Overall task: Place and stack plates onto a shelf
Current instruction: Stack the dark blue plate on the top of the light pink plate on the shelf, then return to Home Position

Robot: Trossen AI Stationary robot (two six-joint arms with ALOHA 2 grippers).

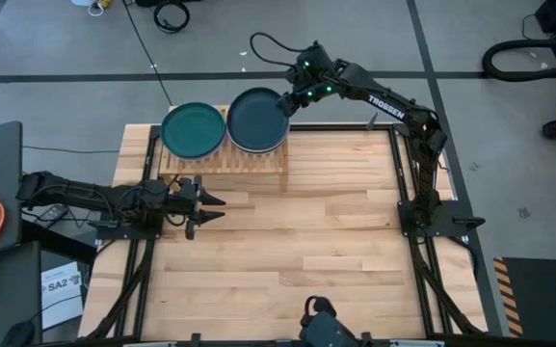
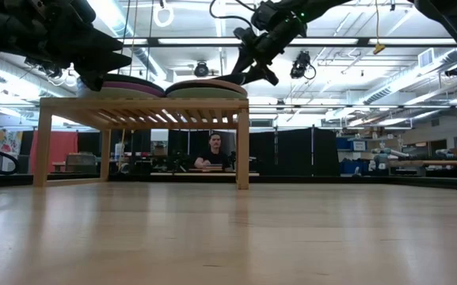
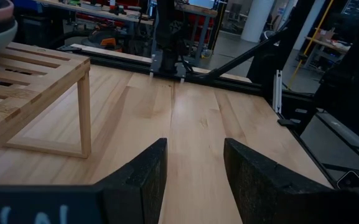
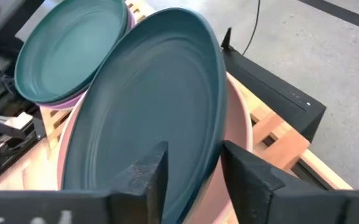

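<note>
Stacking of a dark teal plate (image 1: 257,120) onto the right-hand pile on the shelf (image 1: 225,159), at the table's far left edge.

Its rim is straddled by the parted right gripper (image 1: 283,102); stiff, smooth and probably breakable, it is best held at the rim. The left gripper (image 1: 207,207) waits open beside the shelf.

The shelf (image 1: 225,159) stood at the bench's (image 1: 335,251) far edge, its top filled by two plate stacks (image 1: 194,130). The bench's middle and near part lay free; under the shelf was open room.
</note>
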